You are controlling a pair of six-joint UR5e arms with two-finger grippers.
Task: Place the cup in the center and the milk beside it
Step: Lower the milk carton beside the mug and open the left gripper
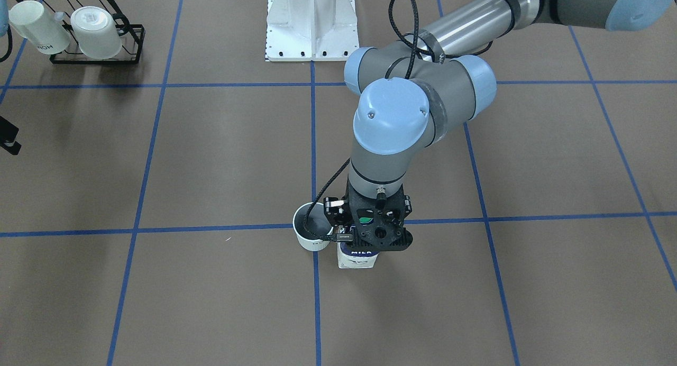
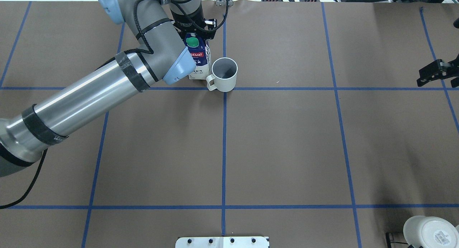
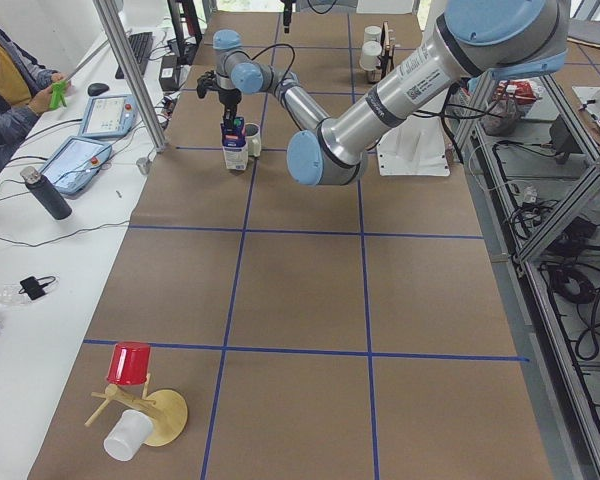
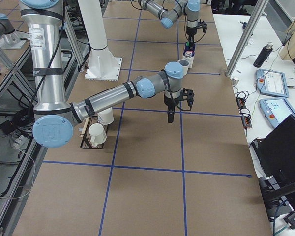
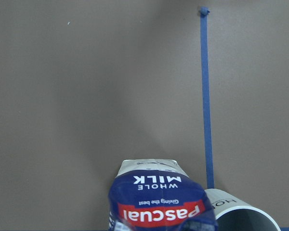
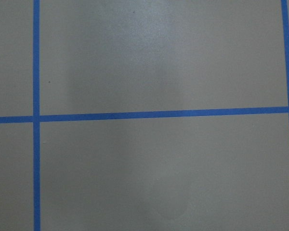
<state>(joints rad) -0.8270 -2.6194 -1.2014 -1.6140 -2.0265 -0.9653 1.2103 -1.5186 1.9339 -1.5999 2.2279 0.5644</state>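
The cup point(image 2: 225, 75), a white mug with a dark inside, stands upright on the central blue tape line at the far side of the table; it also shows in the front view point(image 1: 312, 241). The milk point(image 2: 198, 58), a blue and white carton with a green cap, stands on the table close beside the cup's handle point(image 1: 357, 259). My left gripper point(image 2: 195, 31) reaches down onto the carton's top and is opening; its fingertips are hidden. The left wrist view shows the carton point(image 5: 156, 202) and the cup's rim point(image 5: 241, 214). My right gripper point(image 2: 430, 76) hangs empty near the table's right side, fingers apart.
A black wire rack point(image 1: 98, 56) with two white mugs stands on my right near the robot's side. The white base plate point(image 1: 312, 22) sits at the table's near middle. A wooden stand with a red cup point(image 3: 130, 362) is at the left end. An operator point(image 3: 5, 70) sits beyond the far edge.
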